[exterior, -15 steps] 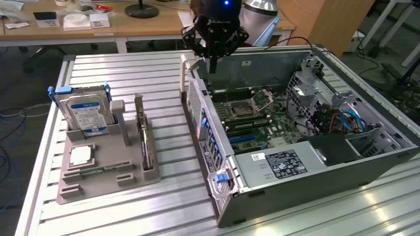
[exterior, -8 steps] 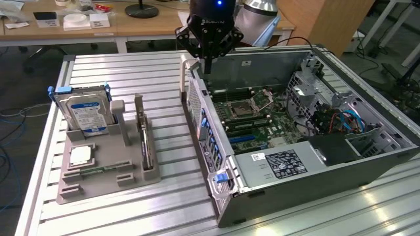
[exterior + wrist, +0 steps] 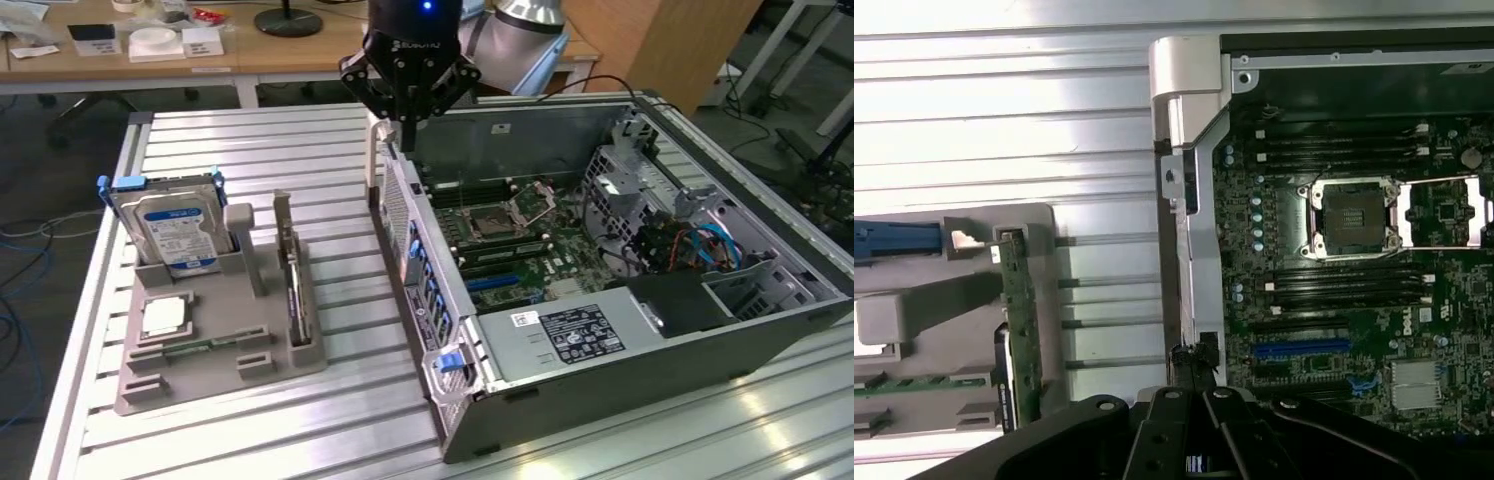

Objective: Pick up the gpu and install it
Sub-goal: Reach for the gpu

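Observation:
The gpu (image 3: 294, 285) is a thin card standing on edge in a slot of the grey holder (image 3: 214, 372), with its silvery bracket at the far end. In the wrist view the gpu (image 3: 1019, 325) shows edge-on with a green rim. My gripper (image 3: 400, 125) hangs shut over the left wall of the open computer case (image 3: 747, 330), near its far end, to the exterior view's right of the holder and apart from the card. Its closed fingertips (image 3: 1194, 362) sit just above that wall's metal edge, with nothing between them.
A hard drive with a blue label (image 3: 174, 235) stands upright in the holder, and a small square chip (image 3: 163, 317) lies in front of it. Inside the case lie the motherboard (image 3: 1294, 330), its open processor socket (image 3: 1351, 215) and a blue slot (image 3: 1301, 349). Desks stand behind.

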`<state>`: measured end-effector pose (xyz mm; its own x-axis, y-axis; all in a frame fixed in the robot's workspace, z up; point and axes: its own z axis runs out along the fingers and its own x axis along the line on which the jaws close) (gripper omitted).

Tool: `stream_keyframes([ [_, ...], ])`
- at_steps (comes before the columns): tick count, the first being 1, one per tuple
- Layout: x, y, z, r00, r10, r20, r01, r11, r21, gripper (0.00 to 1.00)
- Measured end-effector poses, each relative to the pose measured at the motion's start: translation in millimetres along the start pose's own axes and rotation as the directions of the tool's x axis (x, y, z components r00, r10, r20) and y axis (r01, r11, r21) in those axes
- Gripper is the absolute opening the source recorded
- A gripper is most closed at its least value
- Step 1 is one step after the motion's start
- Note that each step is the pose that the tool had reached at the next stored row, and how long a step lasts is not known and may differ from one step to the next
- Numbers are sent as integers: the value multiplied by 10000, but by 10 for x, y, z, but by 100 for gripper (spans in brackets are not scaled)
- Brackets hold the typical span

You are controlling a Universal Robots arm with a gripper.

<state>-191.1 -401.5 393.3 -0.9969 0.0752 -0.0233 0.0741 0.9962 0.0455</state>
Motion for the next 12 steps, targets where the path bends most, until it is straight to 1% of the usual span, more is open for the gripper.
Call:
stream_keyframes([
  [12,210,-28,-6,10000,0,0,0,10000,0,11],
])
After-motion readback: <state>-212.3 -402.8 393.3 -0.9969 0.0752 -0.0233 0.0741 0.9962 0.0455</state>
